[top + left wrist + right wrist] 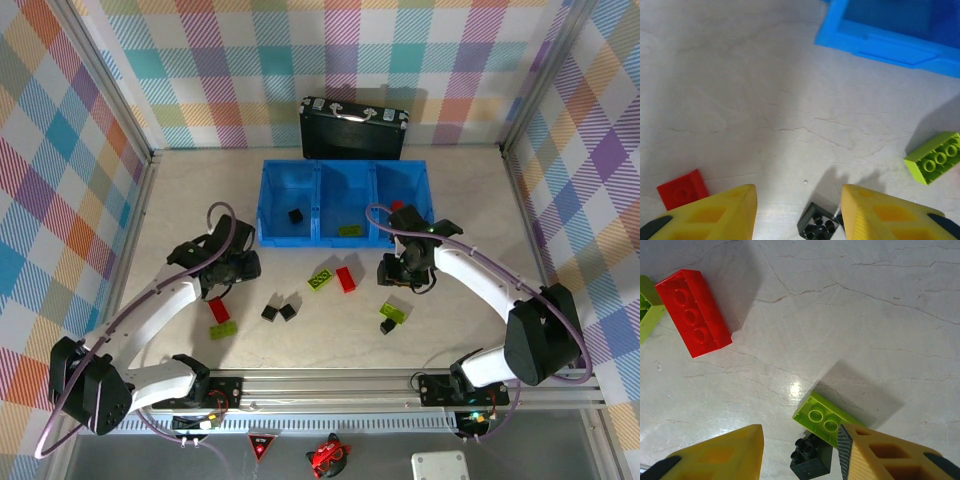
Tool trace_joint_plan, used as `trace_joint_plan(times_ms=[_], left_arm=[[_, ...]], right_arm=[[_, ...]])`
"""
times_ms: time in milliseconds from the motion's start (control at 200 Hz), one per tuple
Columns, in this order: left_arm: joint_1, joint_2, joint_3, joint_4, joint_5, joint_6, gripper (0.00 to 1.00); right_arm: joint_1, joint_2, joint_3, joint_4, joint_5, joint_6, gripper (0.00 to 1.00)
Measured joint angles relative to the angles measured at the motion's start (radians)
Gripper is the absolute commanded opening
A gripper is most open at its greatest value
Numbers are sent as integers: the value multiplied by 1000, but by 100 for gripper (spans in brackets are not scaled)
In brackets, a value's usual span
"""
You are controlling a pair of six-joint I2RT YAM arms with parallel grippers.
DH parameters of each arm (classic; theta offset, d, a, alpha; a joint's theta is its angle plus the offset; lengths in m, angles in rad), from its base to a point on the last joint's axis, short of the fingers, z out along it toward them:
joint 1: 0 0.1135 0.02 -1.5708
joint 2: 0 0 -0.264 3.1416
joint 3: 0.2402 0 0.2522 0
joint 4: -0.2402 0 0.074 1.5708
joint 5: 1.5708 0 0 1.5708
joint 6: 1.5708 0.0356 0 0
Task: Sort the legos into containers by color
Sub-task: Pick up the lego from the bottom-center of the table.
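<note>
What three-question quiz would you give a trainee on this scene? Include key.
1. True or false: the black cube in the blue bin lies in its middle compartment.
2. Which colour brick lies in that middle compartment? A red, B lime, C black.
3. Fill in: in the right wrist view, the loose black cube sits beside a ____ brick.
Key: 1 false, left compartment; 2 B, the binned lime brick; 3 lime, the loose lime brick.

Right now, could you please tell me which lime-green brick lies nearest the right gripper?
The lime-green brick just ahead of the right gripper, beside a black cube; the others lie farther off.
</note>
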Motion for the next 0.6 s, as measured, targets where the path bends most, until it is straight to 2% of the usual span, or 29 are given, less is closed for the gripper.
trace_joint_plan(times_ms=[445,600], left_arm=[[150,-19,-63,-7,134,16,48],[182,-19,-63,-8,165,43,49]], right_arm=[[76,13,-10,-2,61,48,45],[94,13,-40,-16,98,108,58]])
